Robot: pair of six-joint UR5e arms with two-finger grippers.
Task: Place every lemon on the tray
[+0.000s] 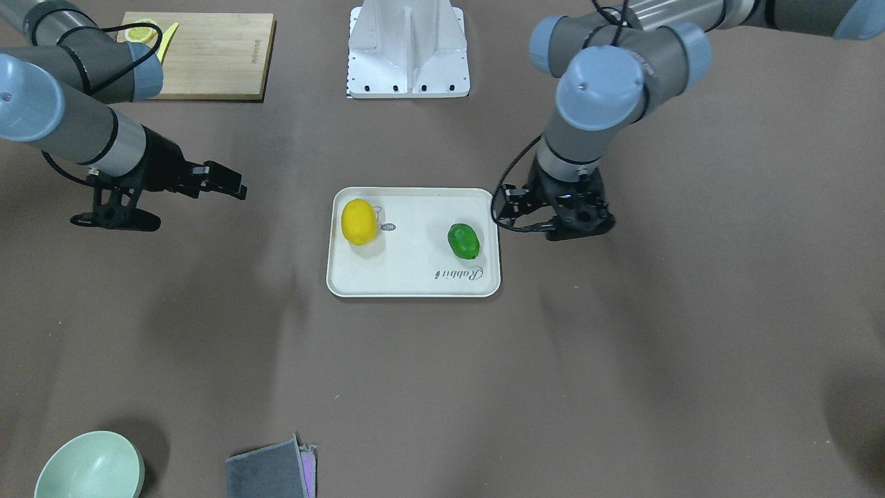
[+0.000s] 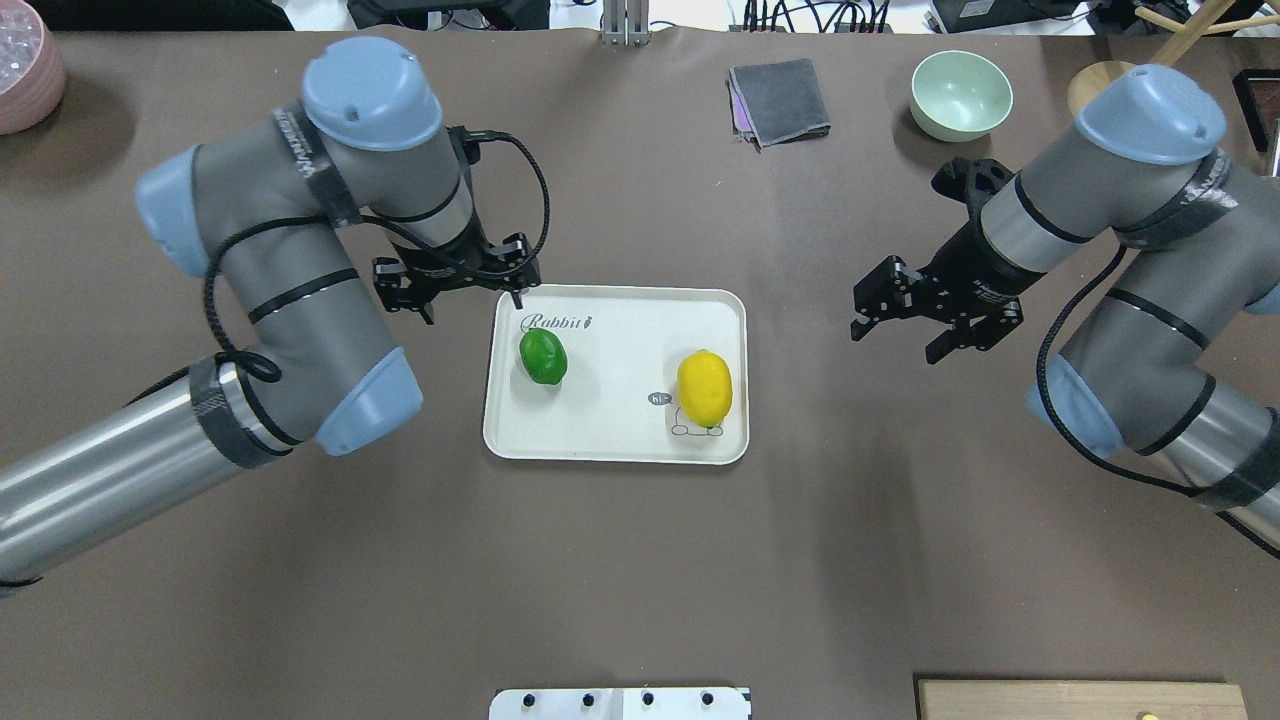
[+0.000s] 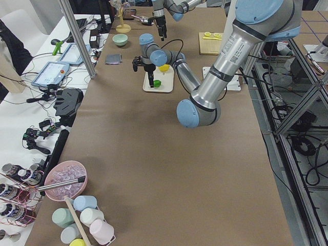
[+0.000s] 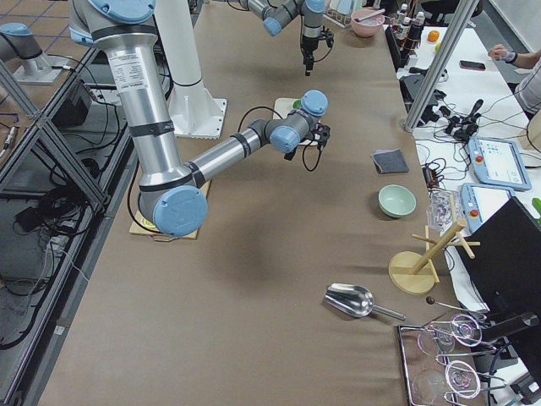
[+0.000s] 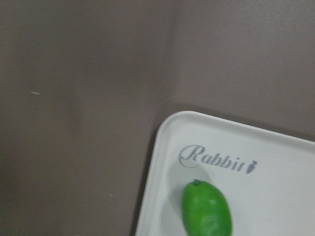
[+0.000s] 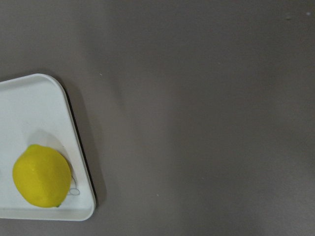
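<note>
The cream tray (image 1: 415,280) (image 2: 620,435) lies at the table's middle. The yellow lemon (image 1: 359,221) (image 2: 704,388) (image 6: 41,175) lies on the tray's end nearer my right arm. The green lemon (image 1: 463,241) (image 2: 543,357) (image 5: 206,209) lies on the end nearer my left arm, by the "Rabbit" script. My left gripper (image 2: 473,308) (image 1: 567,225) hangs open and empty just beyond the tray's far left corner. My right gripper (image 2: 897,342) (image 1: 235,188) is open and empty above the bare table, well right of the tray.
A wooden cutting board (image 1: 207,55) with lemon slices lies near the robot's right side. A mint bowl (image 2: 960,95), a grey cloth (image 2: 780,100) and a wooden rack (image 2: 1100,85) sit at the far edge. A pink bowl (image 2: 25,65) stands far left.
</note>
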